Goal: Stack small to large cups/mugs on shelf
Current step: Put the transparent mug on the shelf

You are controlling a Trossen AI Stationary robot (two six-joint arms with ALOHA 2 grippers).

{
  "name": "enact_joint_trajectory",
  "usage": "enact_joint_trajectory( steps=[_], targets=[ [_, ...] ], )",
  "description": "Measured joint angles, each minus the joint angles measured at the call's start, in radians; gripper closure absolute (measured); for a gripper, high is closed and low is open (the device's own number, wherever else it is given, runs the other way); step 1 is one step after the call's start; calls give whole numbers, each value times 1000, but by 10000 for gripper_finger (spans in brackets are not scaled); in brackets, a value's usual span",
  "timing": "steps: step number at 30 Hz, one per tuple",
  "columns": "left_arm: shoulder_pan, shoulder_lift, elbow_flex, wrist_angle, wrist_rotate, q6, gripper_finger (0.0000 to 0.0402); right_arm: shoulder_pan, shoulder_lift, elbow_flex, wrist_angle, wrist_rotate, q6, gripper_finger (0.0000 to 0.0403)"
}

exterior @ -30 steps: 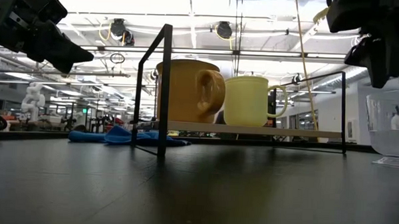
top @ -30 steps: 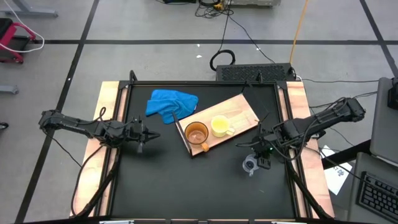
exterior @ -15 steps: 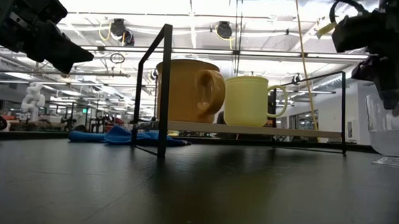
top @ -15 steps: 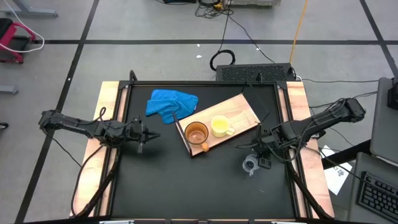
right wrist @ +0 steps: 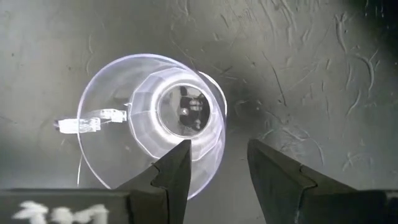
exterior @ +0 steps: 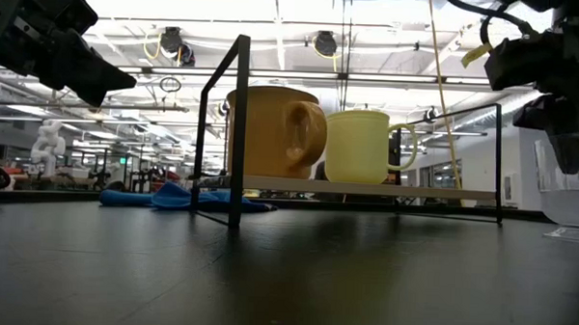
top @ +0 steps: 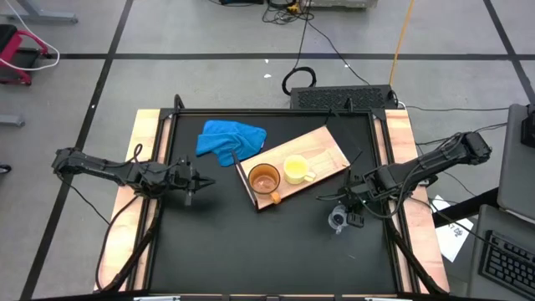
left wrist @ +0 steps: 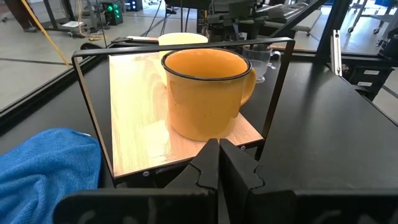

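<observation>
The orange-brown mug [top: 264, 179] and the yellow mug [top: 295, 170] stand upright side by side on the light-wood shelf [top: 324, 147], a board raised on a black wire frame. The small clear cup [top: 337, 221] stands upright on the black table at the near right. My right gripper [right wrist: 217, 162] hangs open right over the cup's rim, pointing steeply down, with one finger [right wrist: 177, 168] above the cup's inside and the other [right wrist: 273, 177] outside its wall. My left gripper [top: 201, 181] waits shut at the table's left, facing the orange-brown mug [left wrist: 208, 93]. My right gripper stands astride the clear cup's wall [right wrist: 208, 146], coming from above. I cannot tell whether either finger touches it. The cup stands upright on the table.
A crumpled blue cloth [top: 230, 138] lies at the far left of the shelf. The black wire frame [exterior: 237, 132] rises around the board. Wooden rails [top: 146, 150] edge the black table on both sides.
My right gripper has come down onto the clear cup, staying open. The cup has kept its place on the table.
</observation>
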Motion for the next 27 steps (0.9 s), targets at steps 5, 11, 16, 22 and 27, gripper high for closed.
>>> enact_joint_trajectory(
  steps=[5,11,16,22,27],
  targets=[
    [0,0,0,0,0,0,387,0,0,0,26,0,-21,283],
    [0,0,0,-1,0,0,387,-23,0,0,24,0,-24,366],
    [0,0,0,-2,0,0,387,-44,0,0,20,0,-49,396],
    [0,0,0,-2,0,1,387,-64,0,1,12,0,-70,400],
    [0,0,0,-2,0,6,387,-66,0,39,-17,0,-103,401]
  ],
)
